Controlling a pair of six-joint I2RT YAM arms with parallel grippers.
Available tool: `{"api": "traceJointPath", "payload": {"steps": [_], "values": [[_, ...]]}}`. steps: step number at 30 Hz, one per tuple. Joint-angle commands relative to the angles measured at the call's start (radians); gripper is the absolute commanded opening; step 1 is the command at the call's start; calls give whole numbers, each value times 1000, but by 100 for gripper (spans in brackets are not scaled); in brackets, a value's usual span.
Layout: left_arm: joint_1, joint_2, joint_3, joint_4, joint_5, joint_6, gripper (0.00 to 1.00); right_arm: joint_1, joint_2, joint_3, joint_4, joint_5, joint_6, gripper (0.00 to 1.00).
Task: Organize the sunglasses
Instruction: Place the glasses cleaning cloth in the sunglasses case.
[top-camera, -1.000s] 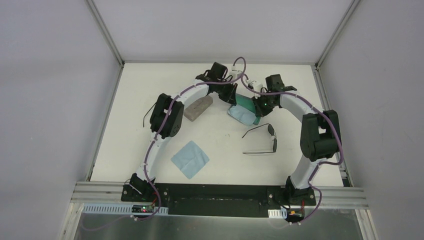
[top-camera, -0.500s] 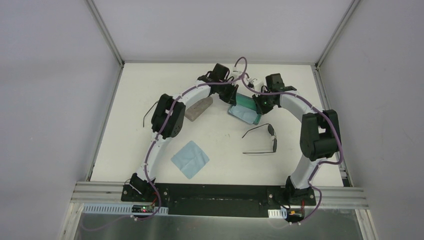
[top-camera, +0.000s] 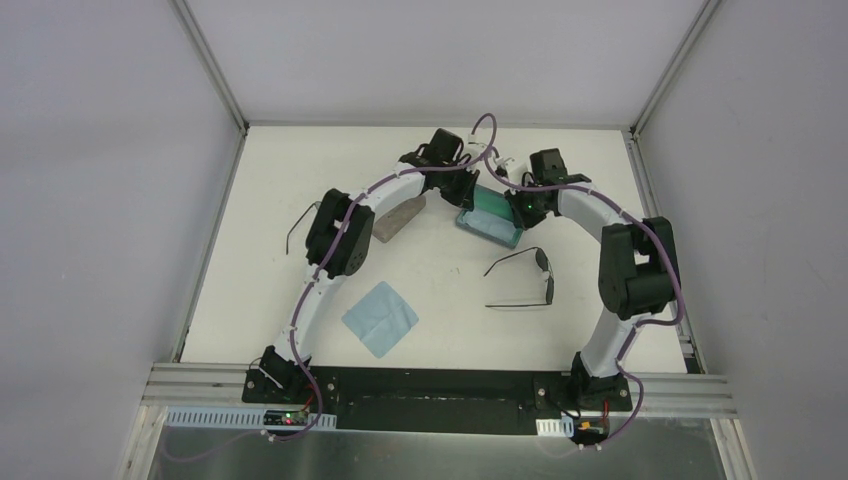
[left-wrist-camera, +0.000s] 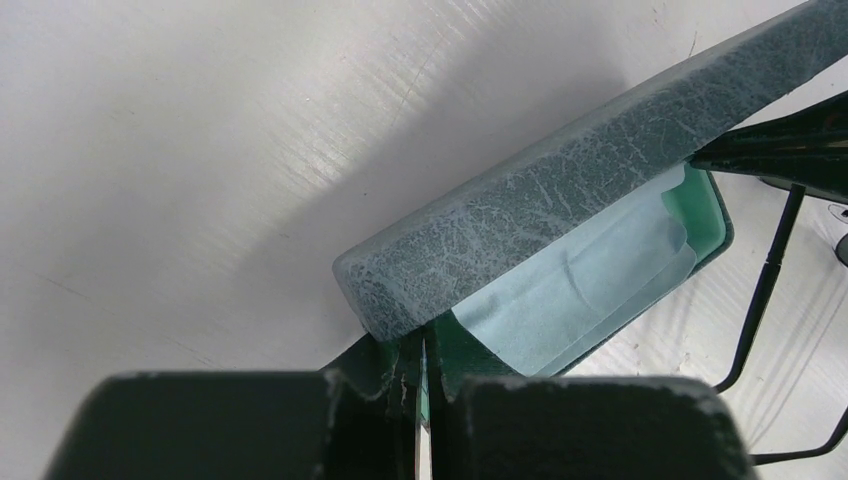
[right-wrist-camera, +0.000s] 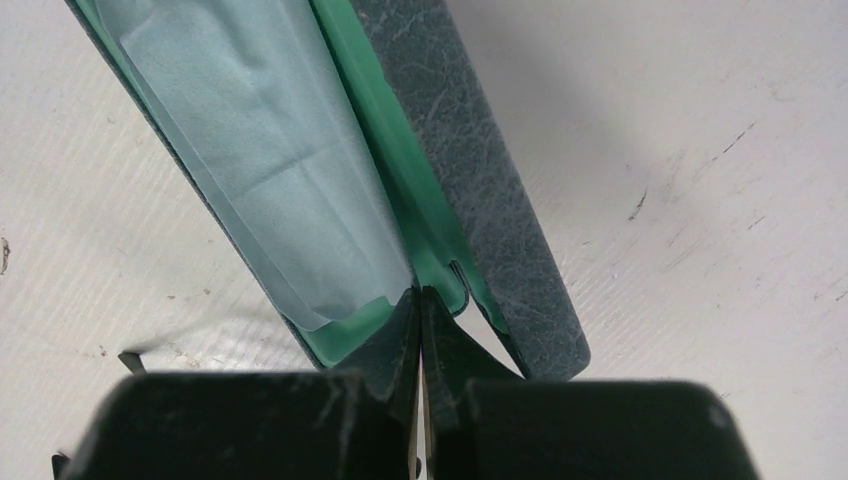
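- right gripper has its jaws pressed together at one end wall of the open teal case; whether they nip the rim i cannot tell.
- left gripper is likewise closed tight at the opposite end, under the raised lid, so the case's long axis runs from one hand to the other.
- a folded light blue cloth lies in the case's tray; no glasses are inside.
- the nearest sunglasses lie unfolded on the table just behind the right gripper, toward that arm's base, apart from the case; the lens bar runs roughly crosswise to the case and the temples point toward the left arm's side.
- the right arm is the nearer one, by my judgement.
- the other sunglasses lie well behind the left gripper, half hidden by that arm's elbow.
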Motion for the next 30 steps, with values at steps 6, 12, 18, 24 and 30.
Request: {"api": "traceJointPath", "payload": {"steps": [6, 12, 18, 24, 30], "values": [[-9, -4, 42, 56, -79, 16, 4, 7, 10, -17, -1, 69, 15, 5], [-10, -33, 41, 58, -78, -8, 17, 19, -19, 2, -16, 60, 43, 22], [-13, -71, 32, 57, -76, -32, 27, 38, -61, -11, -32, 32, 54, 25], [-18, -89, 0, 56, -79, -34, 34, 46, -73, -14, -32, 30, 55, 26], [-24, -111, -1, 55, -67, -51, 37, 62, -92, -7, -39, 14, 46, 26]]}}
